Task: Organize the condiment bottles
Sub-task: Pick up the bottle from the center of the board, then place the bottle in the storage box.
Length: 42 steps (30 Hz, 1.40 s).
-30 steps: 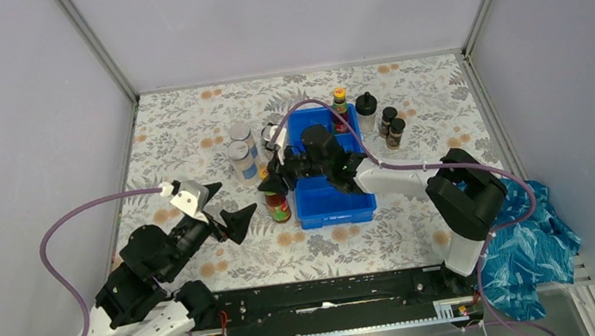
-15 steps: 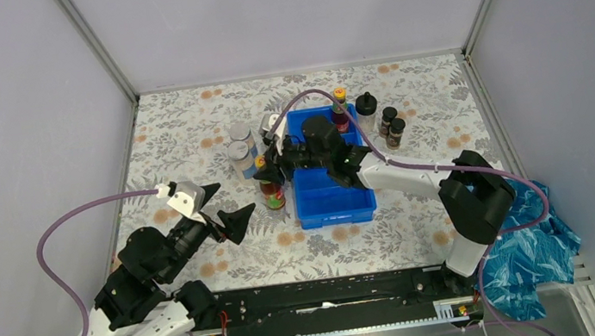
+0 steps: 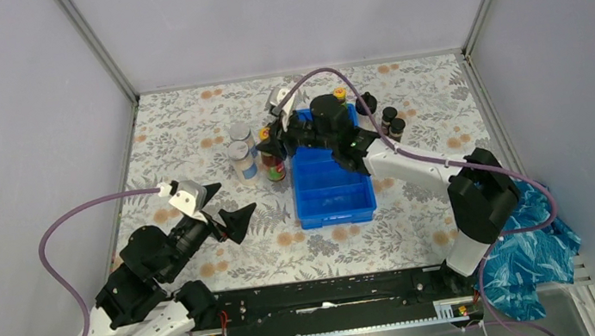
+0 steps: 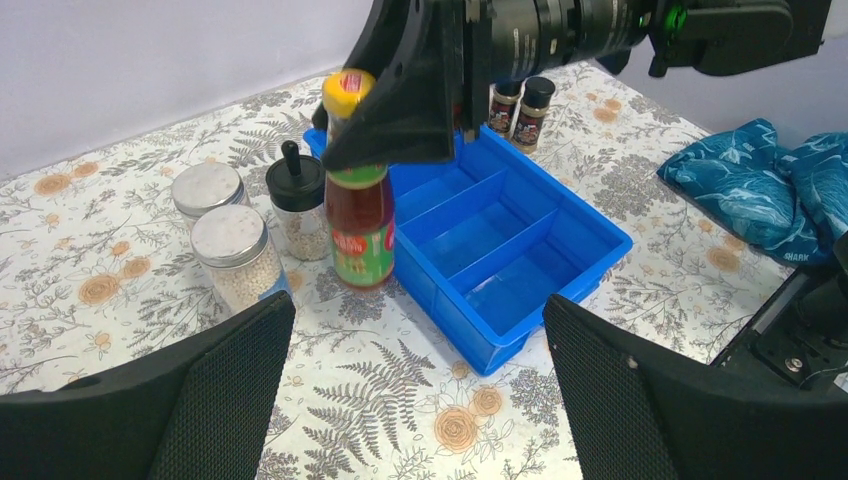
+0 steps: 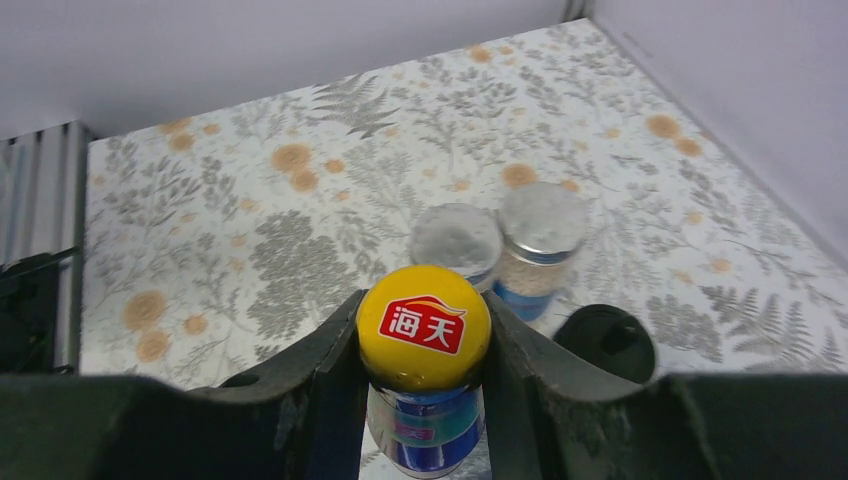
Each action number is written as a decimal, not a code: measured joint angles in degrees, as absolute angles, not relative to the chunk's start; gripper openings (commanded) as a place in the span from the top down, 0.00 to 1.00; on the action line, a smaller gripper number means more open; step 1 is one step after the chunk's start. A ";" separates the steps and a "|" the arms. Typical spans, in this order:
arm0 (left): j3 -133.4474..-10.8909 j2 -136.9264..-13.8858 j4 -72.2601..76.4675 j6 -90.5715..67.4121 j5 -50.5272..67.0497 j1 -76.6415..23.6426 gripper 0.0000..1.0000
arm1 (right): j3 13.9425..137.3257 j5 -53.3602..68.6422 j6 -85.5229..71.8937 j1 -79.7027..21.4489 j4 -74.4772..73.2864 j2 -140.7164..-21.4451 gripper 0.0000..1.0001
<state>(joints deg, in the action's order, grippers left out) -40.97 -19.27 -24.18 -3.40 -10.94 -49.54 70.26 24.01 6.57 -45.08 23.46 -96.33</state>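
Observation:
My right gripper is shut on the yellow cap of a dark red condiment bottle and holds it upright by the far left corner of the blue tray. The right wrist view shows the cap between the fingers. Two silver-lidded jars stand just left of it. A black-domed clear bottle stands behind it. A second red bottle stands in the tray's far compartment; another black-domed bottle and two short dark jars stand past the tray. My left gripper is open and empty, nearer than the jars.
The tray's other compartments hold nothing that shows. A crumpled blue cloth lies off the table's right near edge. Grey walls close in the floral table at the back and both sides.
My right gripper has carried the red bottle away from the near left side of the tray toward the back, to beside the jars. The left arm has barely moved.

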 measured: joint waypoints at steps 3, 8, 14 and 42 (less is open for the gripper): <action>-40.97 -19.53 -24.18 -3.40 -10.92 -49.54 0.02 | 71.40 23.49 6.66 -42.81 23.38 -96.27 1.00; -40.97 -19.88 -24.18 -3.40 -10.92 -49.54 0.02 | 73.71 23.16 6.70 -38.41 23.33 -96.27 1.00; -40.99 -20.71 -24.16 -3.38 -10.90 -49.54 0.01 | 75.92 23.18 6.61 -33.85 23.75 -96.27 1.00; -40.86 -25.47 -20.12 -3.33 -10.31 -49.54 0.01 | 82.46 25.17 5.78 -25.15 24.69 -108.88 1.00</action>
